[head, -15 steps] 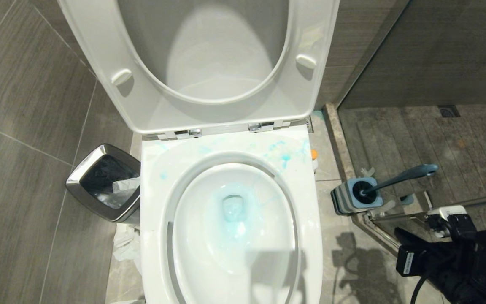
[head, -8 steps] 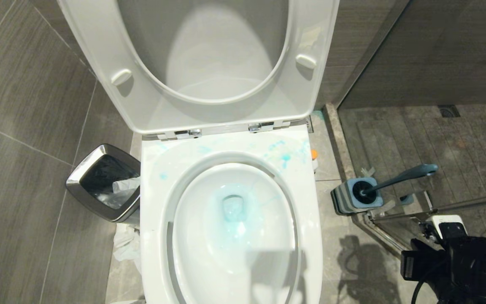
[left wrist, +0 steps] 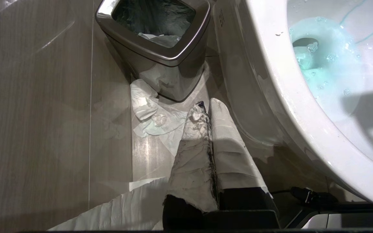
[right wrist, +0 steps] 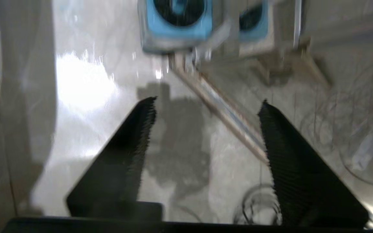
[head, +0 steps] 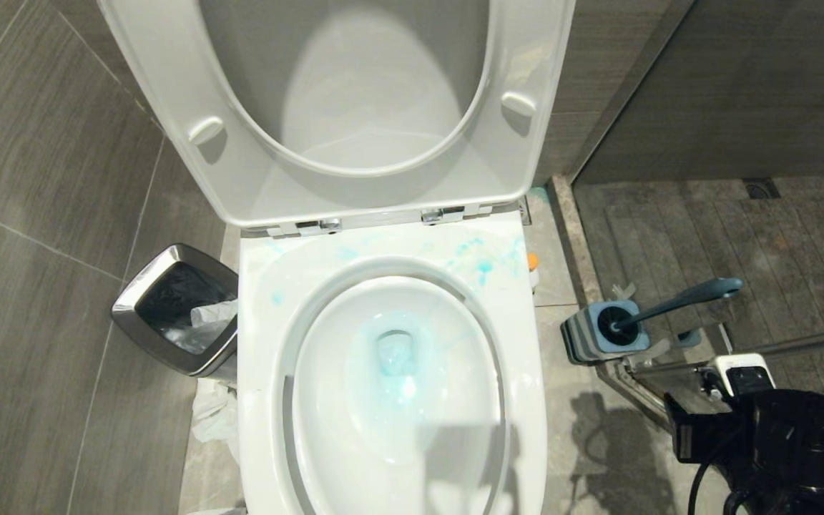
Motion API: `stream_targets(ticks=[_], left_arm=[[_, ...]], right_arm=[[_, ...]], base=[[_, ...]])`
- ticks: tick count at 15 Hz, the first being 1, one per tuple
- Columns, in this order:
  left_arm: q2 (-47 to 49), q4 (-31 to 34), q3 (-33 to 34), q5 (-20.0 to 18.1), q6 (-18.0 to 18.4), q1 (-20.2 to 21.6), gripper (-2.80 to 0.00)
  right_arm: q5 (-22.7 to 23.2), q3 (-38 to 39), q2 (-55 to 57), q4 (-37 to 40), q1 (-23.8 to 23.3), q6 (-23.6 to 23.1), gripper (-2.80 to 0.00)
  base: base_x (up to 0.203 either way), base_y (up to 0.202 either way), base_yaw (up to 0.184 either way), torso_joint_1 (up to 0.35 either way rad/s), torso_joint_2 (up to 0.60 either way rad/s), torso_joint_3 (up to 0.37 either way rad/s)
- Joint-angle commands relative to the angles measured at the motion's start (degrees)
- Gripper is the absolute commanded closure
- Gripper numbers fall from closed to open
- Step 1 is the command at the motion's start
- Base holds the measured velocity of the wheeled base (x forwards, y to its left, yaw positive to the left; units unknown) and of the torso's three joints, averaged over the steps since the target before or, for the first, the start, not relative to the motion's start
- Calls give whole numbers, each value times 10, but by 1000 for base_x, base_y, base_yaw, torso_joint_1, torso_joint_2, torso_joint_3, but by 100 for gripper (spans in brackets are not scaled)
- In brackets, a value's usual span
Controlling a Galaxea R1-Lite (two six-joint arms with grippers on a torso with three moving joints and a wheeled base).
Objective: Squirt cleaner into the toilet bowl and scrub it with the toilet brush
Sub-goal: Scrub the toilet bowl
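Brush (head: pixel 677 300) stands in its holder (head: pixel 601 336) on the floor, right of the bowl (head: pixel 398 372), handle leaning to the right. Blue liquid pools in the bowl and spots its rim. The right hand (right wrist: pixel 206 106) hangs low near the holder, jaws wide apart, gripping nothing. The left hand (left wrist: pixel 206 111) is closed and empty, low beside the bin (left wrist: pixel 160 48), left of the bowl.

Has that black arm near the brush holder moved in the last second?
Yes. The right arm has shifted slightly, its white-topped part now nearer the brush holder, which stayed put.
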Motion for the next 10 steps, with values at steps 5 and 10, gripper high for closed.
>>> stream_targets(ticks=[5, 10], left_arm=[[0, 0, 0, 0, 0, 0, 0], [0, 0, 0, 0, 0, 0, 0]], right_arm=[[212, -106, 33, -3, -127, -82, -280], [255, -156, 51, 7, -160, -115, -280]], base=[[0, 0, 0, 0, 0, 0], [0, 0, 0, 0, 0, 0]])
